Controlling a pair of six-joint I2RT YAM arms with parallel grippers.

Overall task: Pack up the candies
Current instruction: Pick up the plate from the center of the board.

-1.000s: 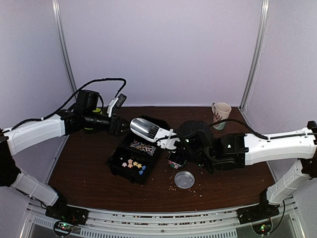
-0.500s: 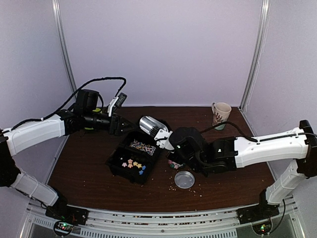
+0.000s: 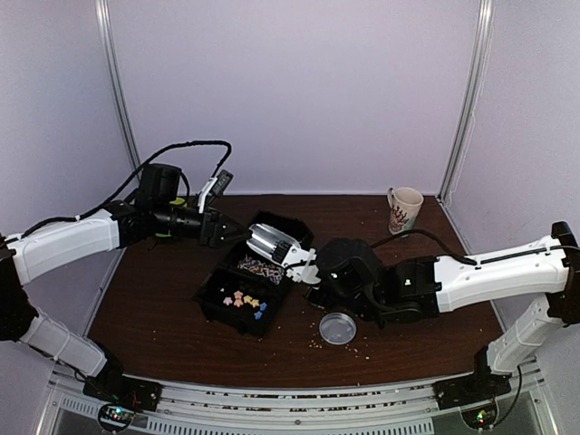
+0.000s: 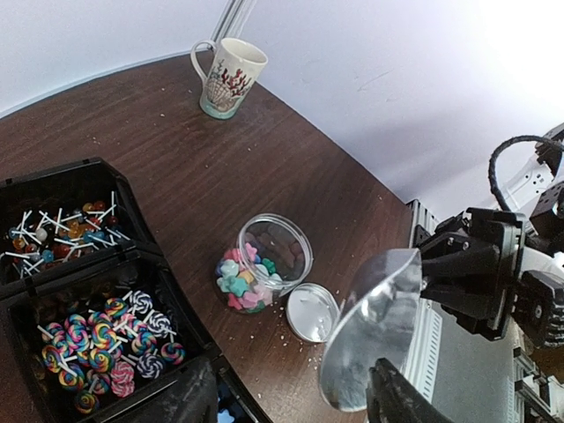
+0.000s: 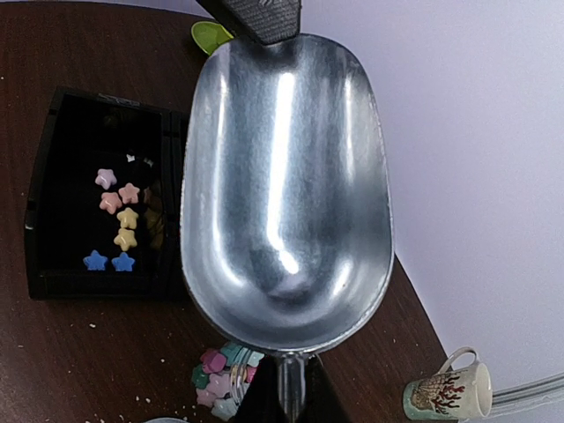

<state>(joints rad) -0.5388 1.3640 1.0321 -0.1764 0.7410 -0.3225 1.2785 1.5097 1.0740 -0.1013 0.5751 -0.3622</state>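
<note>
While a small heap of star-shaped candies [image 4: 240, 282] already sits at the bottom of the clear jar [image 4: 275, 245], the packing looks only partly done. The jar stands open on the table beside the black tray [image 3: 204, 299], with its lid [image 3: 337, 327] lying flat just beside it. About seven pastel stars [image 5: 119, 220], pink, yellow and blue, are left in one compartment of the tray. Swirled lollipops [image 4: 106, 339] and a tangle of stick sweets [image 4: 62, 233] fill two other compartments, and whether those belong in the jar too cannot be told. The right gripper [image 3: 313, 269] is clenched on the handle of a metal scoop [image 3: 269, 241], held above the far side of the tray. The scoop's bowl shows bare and shiny in the right wrist view, so no load is on its way. The left gripper [image 3: 231, 232] hovers by the tray's far left corner, its fingers parted around the tip of the scoop. Pale crumbs [image 3: 319, 343] dot the wood near the lid. By my judgement, what is left is scooping up the last stars, tipping them into the jar, and fitting the lid.
</note>
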